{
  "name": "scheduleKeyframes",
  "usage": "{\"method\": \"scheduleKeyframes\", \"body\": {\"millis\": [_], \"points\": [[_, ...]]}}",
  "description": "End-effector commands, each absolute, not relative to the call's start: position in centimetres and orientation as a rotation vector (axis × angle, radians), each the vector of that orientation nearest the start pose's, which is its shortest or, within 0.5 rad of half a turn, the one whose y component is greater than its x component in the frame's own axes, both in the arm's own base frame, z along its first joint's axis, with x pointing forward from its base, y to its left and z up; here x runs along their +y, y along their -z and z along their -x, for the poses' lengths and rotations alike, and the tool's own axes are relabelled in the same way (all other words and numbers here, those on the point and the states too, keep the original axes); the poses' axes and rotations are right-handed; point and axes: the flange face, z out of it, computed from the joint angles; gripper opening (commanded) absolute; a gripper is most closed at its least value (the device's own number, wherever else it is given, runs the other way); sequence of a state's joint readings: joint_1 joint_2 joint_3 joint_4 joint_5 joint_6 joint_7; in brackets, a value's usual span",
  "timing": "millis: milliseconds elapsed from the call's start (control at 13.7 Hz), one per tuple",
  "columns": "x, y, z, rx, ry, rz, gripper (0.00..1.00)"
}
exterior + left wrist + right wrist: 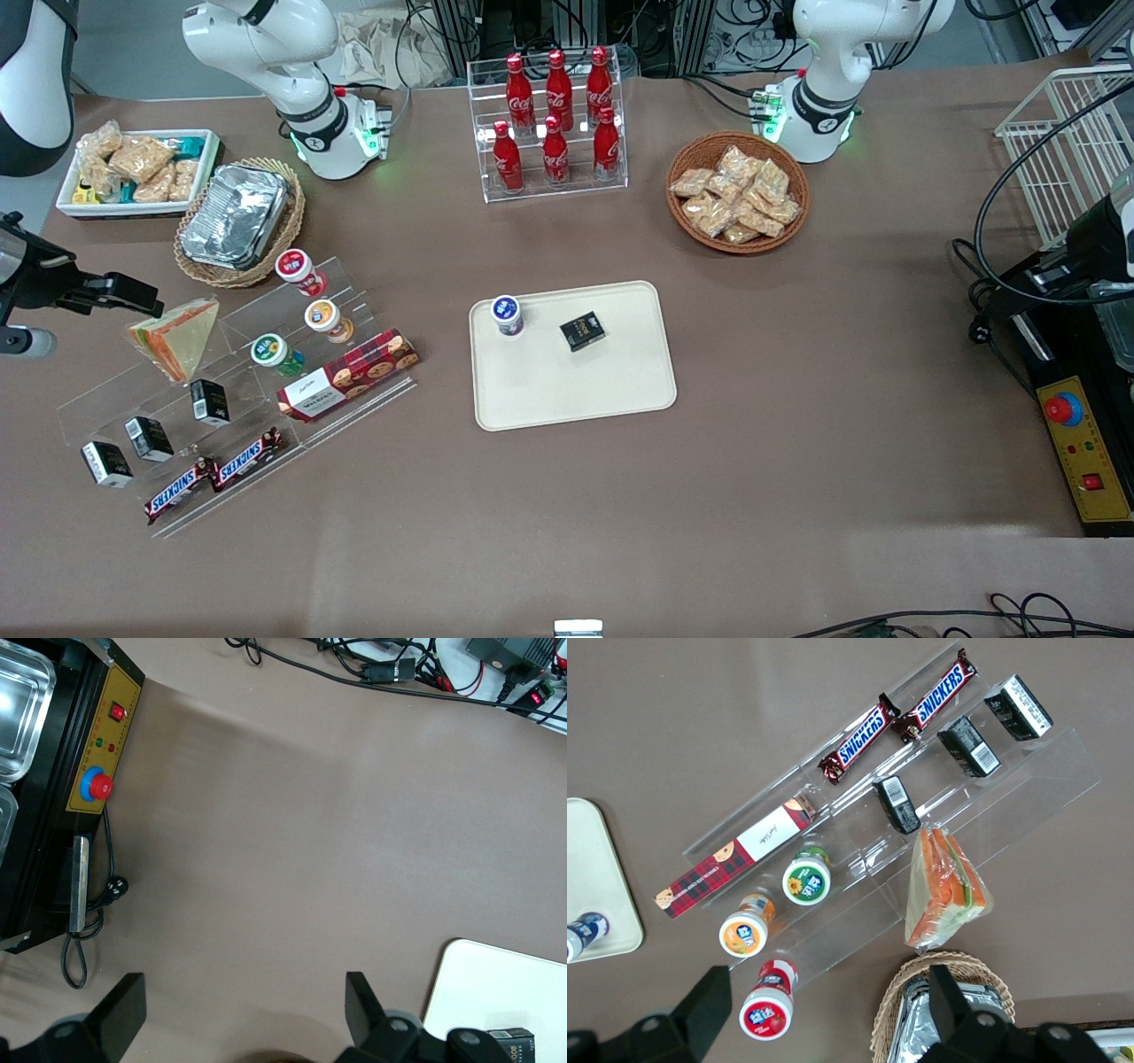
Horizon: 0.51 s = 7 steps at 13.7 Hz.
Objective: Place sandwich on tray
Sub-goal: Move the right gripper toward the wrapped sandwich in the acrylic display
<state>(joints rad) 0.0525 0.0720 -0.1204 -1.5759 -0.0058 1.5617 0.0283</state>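
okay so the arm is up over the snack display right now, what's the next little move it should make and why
Probably lower the open tool toward the triangular clear-wrapped sandwich. The sandwich sits on the clear acrylic stepped display, untouched, with the tool hovering above the display and gripping nothing. The cream-beige rectangular plastic tray has bare space beside the blue-lidded cup and small black box, so grasping comes first.

This is a robot lab made to look like a little snack shop. Two white robot arms [292,80] are bolted along the far edge of a brown surface [797,425]. Loose cables [496,27] hang there. A yellow panel with a red stop button [1061,408] sits on the front of a black appliance. Cola bottles [556,115] and candy bars [213,474] stand on clear racks.
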Motion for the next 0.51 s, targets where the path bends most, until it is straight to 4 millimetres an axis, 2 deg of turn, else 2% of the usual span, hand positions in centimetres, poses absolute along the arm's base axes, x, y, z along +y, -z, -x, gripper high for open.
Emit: {"method": "scheduleKeyframes", "body": {"millis": [0, 73, 293, 439], "points": [[-3.3, -58.7, -56.5, 0.159, -0.158, 3.130, 0.99], [-3.1, -58.7, -55.8, 0.146, -0.228, 3.111, 0.99], [-3.0, -59.1, -55.4, 0.166, -0.236, 3.080, 0.99], [-4.2, -59.0, -55.4, 0.192, -0.225, 3.076, 0.99]]}}
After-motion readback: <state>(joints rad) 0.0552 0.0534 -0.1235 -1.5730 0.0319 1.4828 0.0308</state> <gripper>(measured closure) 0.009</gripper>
